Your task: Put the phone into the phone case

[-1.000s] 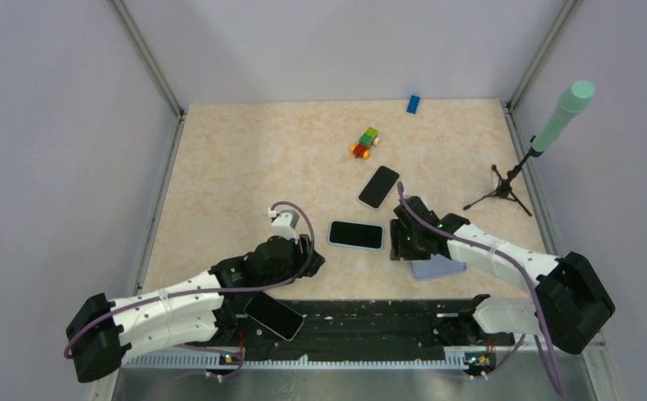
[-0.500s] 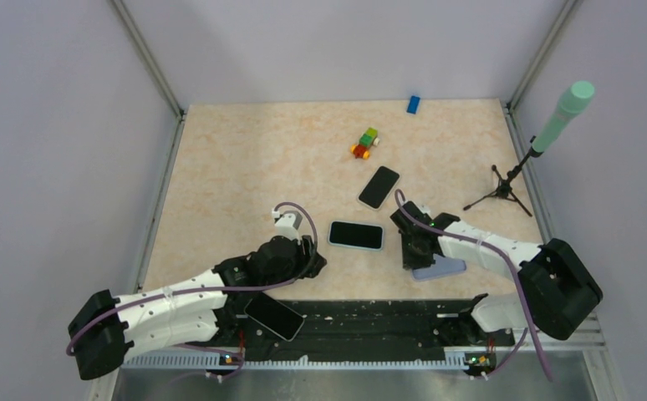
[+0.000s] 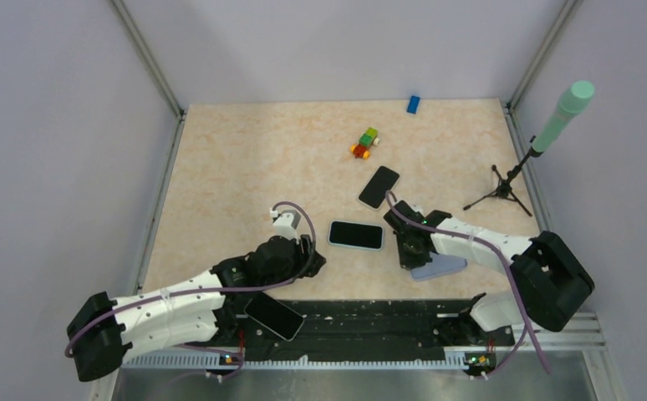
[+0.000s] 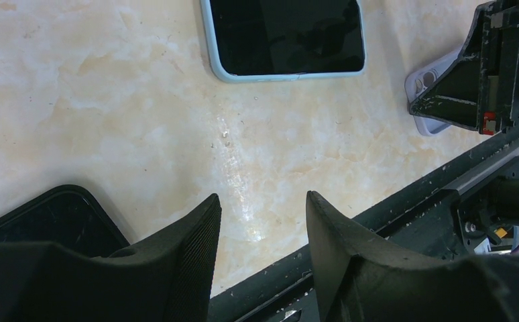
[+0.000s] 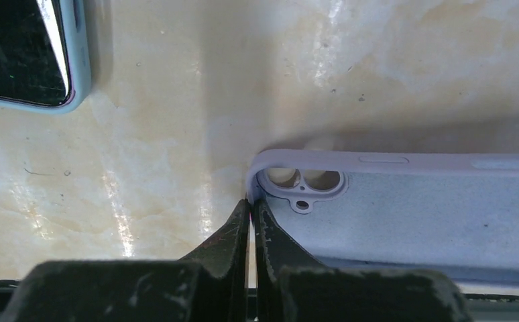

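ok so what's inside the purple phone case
Nothing in the visible part: the phone case lies open and bare, table showing through its camera holes. The right gripper pinches its corner wall and hides the near edge.

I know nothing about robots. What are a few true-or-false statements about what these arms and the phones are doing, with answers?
1. The right gripper pinches a corner of the lavender phone case. True.
2. The left gripper holds a phone. False: its fingers are apart with nothing between them.
3. The blue-edged phone sits inside the lavender case. False: it lies on the table, apart from that case.
4. The lavender case is empty. True.
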Tool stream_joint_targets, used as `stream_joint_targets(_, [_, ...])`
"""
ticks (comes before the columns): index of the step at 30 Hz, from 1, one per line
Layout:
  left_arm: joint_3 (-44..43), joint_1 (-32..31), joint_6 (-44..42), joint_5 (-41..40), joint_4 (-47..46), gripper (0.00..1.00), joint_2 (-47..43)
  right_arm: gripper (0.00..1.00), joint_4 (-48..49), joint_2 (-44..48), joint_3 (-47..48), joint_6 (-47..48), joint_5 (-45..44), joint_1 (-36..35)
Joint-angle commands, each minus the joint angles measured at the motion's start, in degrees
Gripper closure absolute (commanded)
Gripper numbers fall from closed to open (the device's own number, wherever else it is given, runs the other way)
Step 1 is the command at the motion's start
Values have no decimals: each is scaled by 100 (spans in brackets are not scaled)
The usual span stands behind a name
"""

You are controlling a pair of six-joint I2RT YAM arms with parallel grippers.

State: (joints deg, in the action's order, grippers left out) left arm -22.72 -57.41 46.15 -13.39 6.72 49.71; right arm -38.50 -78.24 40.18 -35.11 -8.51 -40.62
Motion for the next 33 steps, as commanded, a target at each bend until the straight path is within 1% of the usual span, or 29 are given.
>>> stream_joint_targets(1, [8,10,23,-121,-60,48,-85,100,1049,-601,377,-443,946,-653])
stream_joint_targets(5, [-3,10,45,-107,27,48,-90,100,1462,-1258,856,-640,1259,-1058])
stream_joint_targets(10, [-13,10,58,-86,247,48,-199,100,1879,-1615,1284,-832,1570,-1305])
stream_joint_targets(13, [10,10,78,-92,348,48,-283,100,1978,-1589,1431,-881,1576,-1313])
stream_joint_targets(19, [114,10,131,-128,359,48,-413,100,1875,-1402,1612,-851,1486,-1310])
stream_joint_targets(29, [76,10,100,-147,346,48,-304,100,2423,-1389,1374,-1088,1720,-1316])
stream_joint_targets(33, [50,10,102,-138,402,48,-253,100,2408,-1490,1421,-996,1833,-1309])
